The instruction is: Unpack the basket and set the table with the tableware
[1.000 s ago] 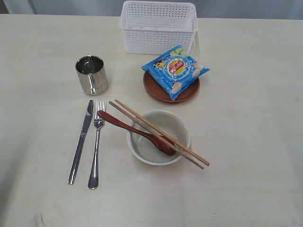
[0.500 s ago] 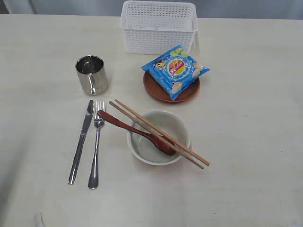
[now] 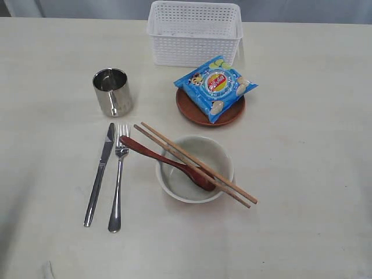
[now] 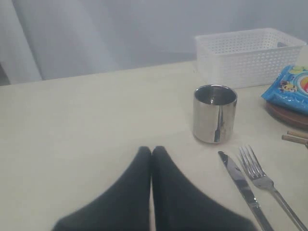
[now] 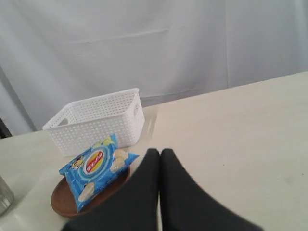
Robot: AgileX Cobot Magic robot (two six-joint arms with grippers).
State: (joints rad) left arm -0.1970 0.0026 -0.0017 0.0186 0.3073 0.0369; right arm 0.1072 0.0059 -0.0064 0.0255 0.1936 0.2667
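While my left claw (image 4: 151,153) hangs pinched together and empty, cup (image 3: 112,91), knife (image 3: 100,173) and fork (image 3: 118,177) sit toward the left edge of the table (image 3: 302,174); mid-desk, spoon (image 3: 165,161) and chopsticks (image 3: 195,164) rest across the bowl (image 3: 174,192); beyond, chips bag (image 3: 215,87) on plate (image 3: 197,116); basket (image 3: 195,35) at the far edge. Right claw (image 5: 160,153): likewise pressed together, holding nothing.

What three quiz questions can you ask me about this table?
1. True or false: the chips bag lies on the plate.
2. What rests inside the bowl? A spoon; B egg; C rice.
3. Fill in: the knife lies right beside the ____.

Key: 1 true. 2 A. 3 fork.
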